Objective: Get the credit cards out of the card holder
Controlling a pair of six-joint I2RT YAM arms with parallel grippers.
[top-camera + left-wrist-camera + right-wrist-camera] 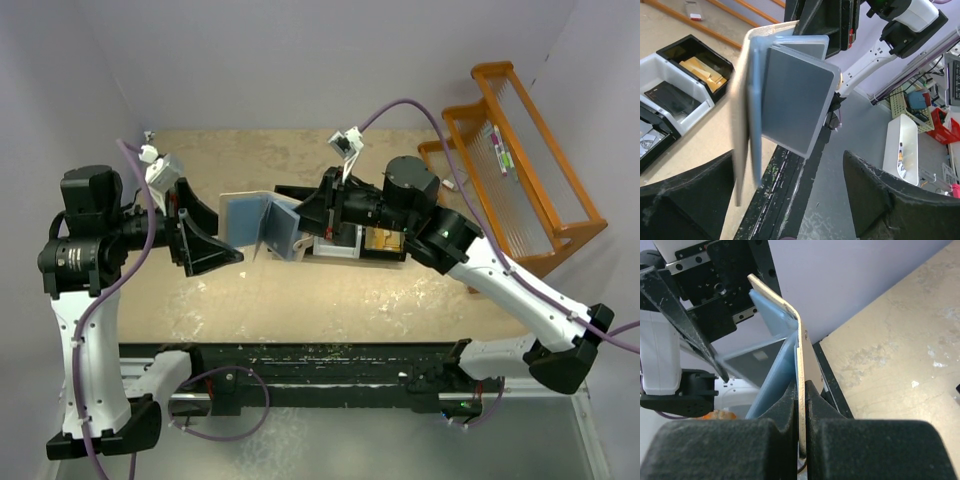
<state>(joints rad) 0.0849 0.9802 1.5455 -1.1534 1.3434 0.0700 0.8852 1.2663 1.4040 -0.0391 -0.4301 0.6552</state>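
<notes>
We see the card holder [246, 218] held up in the air between the two arms, above the table [300, 300] and well clear of its sandy, speckled surface. It is a thin, flat folding booklet with a tan outer face and smooth pale blue-grey leaves inside, fanned open. In the left wrist view a matte grey card [795, 95] with rounded corners lies in a translucent bluish sleeve of the holder. The tan cover beside it is blurred.

The right gripper [801, 401] is clenched on the holder, its black fingers pressed flat against both faces of the tan cover's edge. The left gripper [228, 240] is released. Its broad, wedge-shaped black fingers [880, 200], scuffed and dusty, stand wide apart on either side of the holder. We cannot tell whether either one touches it.

Under the right arm sits the tray [711, 50], a row of box-like compartments. One black compartment holds tan slabs [700, 67] lying loosely stacked. The white one next to it holds a dark flat piece [669, 97]. We cannot make out what is in the third.

At the far right an orange wooden rack [530, 170] with thin rails stands at the table's edge.
</notes>
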